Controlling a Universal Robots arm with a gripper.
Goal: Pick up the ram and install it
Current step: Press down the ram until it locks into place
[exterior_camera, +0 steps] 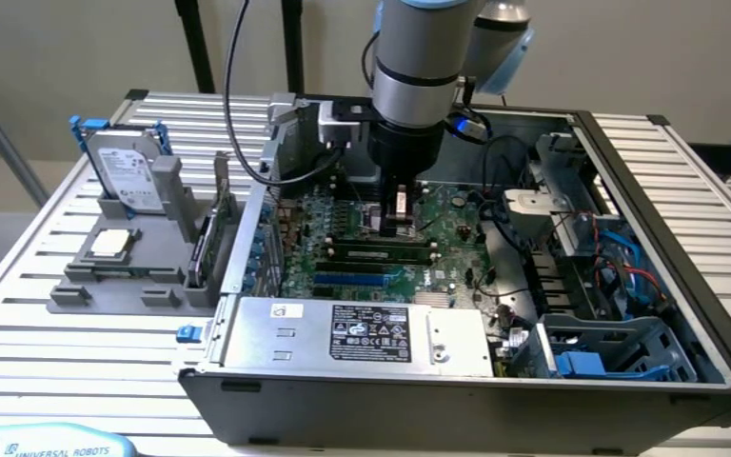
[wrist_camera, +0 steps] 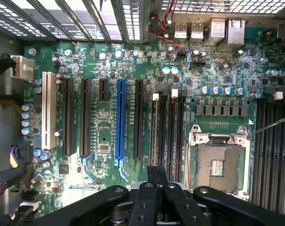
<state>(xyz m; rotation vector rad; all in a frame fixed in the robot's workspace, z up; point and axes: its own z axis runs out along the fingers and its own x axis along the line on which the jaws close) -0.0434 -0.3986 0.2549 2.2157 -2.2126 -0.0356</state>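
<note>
The ram (exterior_camera: pixel 372 253), a narrow green stick with black chips, lies along the black memory slots of the motherboard (exterior_camera: pixel 455 205) inside the open computer case. My gripper (exterior_camera: pixel 398 228) hangs straight down over the board, its tips just behind the ram in the exterior view; whether they touch it I cannot tell. In the wrist view the gripper (wrist_camera: pixel 156 175) is shut with nothing between its fingers, right over the near end of the memory slots (wrist_camera: pixel 166 127). The empty processor socket (wrist_camera: pixel 218 162) sits beside them.
A silver power supply (exterior_camera: pixel 365 338) fills the case's front. Cables and a blue drive cage (exterior_camera: pixel 607 347) crowd the exterior view's right. Outside the case, on the exterior view's left, a grey stand (exterior_camera: pixel 137 262) holds a hard drive (exterior_camera: pixel 125 171), a processor (exterior_camera: pixel 109 243) and an expansion card (exterior_camera: pixel 220 228).
</note>
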